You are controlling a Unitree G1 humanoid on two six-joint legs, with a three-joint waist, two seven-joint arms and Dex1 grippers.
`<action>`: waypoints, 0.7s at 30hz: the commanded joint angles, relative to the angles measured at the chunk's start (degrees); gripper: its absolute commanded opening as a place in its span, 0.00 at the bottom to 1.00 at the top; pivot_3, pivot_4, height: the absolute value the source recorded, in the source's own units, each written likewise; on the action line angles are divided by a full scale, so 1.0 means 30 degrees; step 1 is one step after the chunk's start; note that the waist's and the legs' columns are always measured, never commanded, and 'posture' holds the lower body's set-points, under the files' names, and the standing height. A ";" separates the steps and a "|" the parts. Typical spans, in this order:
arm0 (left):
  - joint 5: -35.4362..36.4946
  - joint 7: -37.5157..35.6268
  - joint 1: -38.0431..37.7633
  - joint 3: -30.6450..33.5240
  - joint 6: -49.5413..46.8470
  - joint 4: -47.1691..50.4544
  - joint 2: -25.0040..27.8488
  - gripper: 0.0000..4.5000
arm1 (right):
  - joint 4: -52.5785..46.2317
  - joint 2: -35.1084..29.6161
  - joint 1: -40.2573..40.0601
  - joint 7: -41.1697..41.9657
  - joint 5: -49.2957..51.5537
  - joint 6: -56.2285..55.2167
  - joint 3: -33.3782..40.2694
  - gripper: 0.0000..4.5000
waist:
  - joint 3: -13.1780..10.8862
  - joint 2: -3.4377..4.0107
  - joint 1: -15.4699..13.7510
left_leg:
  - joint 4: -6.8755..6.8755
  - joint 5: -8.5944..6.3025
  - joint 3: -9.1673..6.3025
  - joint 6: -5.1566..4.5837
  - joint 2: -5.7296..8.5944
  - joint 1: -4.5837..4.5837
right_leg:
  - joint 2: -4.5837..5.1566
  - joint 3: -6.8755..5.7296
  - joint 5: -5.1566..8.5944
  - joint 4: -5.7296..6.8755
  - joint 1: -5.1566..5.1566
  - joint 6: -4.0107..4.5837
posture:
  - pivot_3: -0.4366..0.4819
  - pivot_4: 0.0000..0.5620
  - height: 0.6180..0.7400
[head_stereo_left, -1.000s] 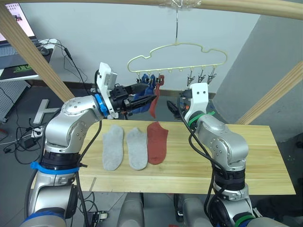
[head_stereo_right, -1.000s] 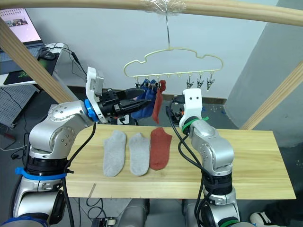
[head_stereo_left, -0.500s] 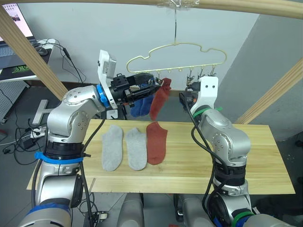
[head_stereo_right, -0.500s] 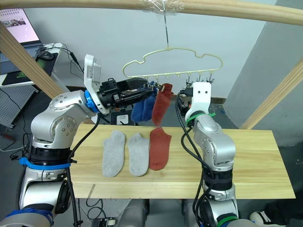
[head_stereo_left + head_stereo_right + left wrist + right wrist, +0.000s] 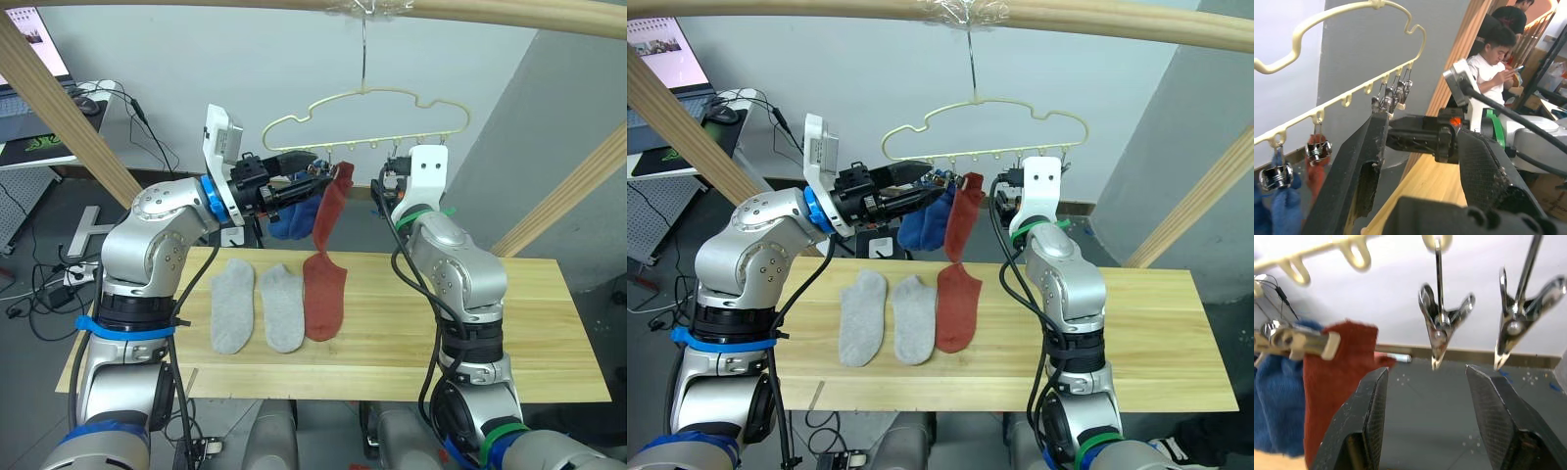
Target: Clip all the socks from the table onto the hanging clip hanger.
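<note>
The pale yellow clip hanger [image 5: 364,116] hangs from a pole above the far edge of the table [image 5: 509,333]. Two blue socks [image 5: 287,217] and a rust-red sock [image 5: 328,211] hang from its left clips. Two grey socks [image 5: 233,304] [image 5: 282,305] and another red sock [image 5: 324,294] lie flat on the table. My left gripper [image 5: 1422,129] is open and empty, just left of the clipped red sock [image 5: 1315,164]. My right gripper [image 5: 1426,371] is open and empty, right below two bare metal clips [image 5: 1440,328].
Slanted wooden poles [image 5: 59,108] [image 5: 573,191] of the frame flank the table on both sides. A desk with a monitor [image 5: 34,44] and cables stands at the far left. A seated person [image 5: 1498,54] shows beyond the right arm in the left wrist view.
My left gripper rose a little and stayed open; the red sock still hangs from a clip. My right gripper moved to the bare clips.
</note>
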State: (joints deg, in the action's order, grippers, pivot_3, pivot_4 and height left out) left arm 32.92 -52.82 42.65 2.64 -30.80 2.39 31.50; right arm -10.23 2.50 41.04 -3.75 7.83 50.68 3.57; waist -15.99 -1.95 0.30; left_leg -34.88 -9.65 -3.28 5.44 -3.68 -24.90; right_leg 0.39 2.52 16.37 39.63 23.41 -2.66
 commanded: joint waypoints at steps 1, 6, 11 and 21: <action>-0.0040 0.0132 -0.0011 0.0349 0.0342 0.0696 0.0070 0.56 | 0.0060 -0.0165 0.0500 0.0022 0.0020 -0.0831 0.0263 0.49 | 0.0000 0.0000 -0.0005 | 0.0001 0.0000 0.0000 0.0000 0.0001 0.0000 | 0.0000 0.0001 0.0000 -0.0001 0.0000 0.0000 | 0.59 0.38 1.00; -0.0021 0.0274 -0.0155 0.0420 0.0321 0.0875 0.0113 0.56 | 0.0669 -0.0250 0.0799 0.0151 0.0062 -0.1215 0.0249 0.49 | 0.0000 0.0000 -0.0027 | 0.0006 0.0000 0.0000 0.0000 0.0000 -0.0001 | 0.0000 0.0000 0.0000 -0.0002 0.0001 0.0000 | 0.59 0.38 1.00; -0.0037 0.0400 -0.0191 0.0381 0.0376 0.0898 0.0047 0.56 | 0.1857 -0.0650 0.1576 0.0319 -0.0073 -0.1932 0.0347 0.49 | 0.0000 0.0000 -0.0036 | 0.0005 0.0000 0.0001 -0.0001 0.0000 0.0000 | 0.0000 0.0000 0.0000 0.0000 0.0002 0.0000 | 0.59 0.38 1.00; -0.0070 0.0699 -0.0402 0.0371 0.0392 0.1084 -0.0077 0.56 | 0.4562 -0.1606 0.3609 0.0801 0.0152 -0.3182 0.0627 0.49 | -0.0001 0.0001 -0.0041 | 0.0015 -0.0001 0.0005 -0.0002 0.0000 -0.0004 | 0.0000 0.0001 0.0000 -0.0013 0.0005 0.0001 | 0.60 0.39 1.00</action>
State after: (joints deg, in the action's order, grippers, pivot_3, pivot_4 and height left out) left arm 32.68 -50.99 41.21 2.66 -30.73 2.84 31.30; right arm 3.98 -2.04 49.80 -1.79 7.87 42.88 4.96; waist -15.99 -1.94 0.17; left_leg -34.83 -9.65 -3.27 5.44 -3.69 -24.91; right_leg 0.39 2.52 16.37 39.60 23.43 -2.66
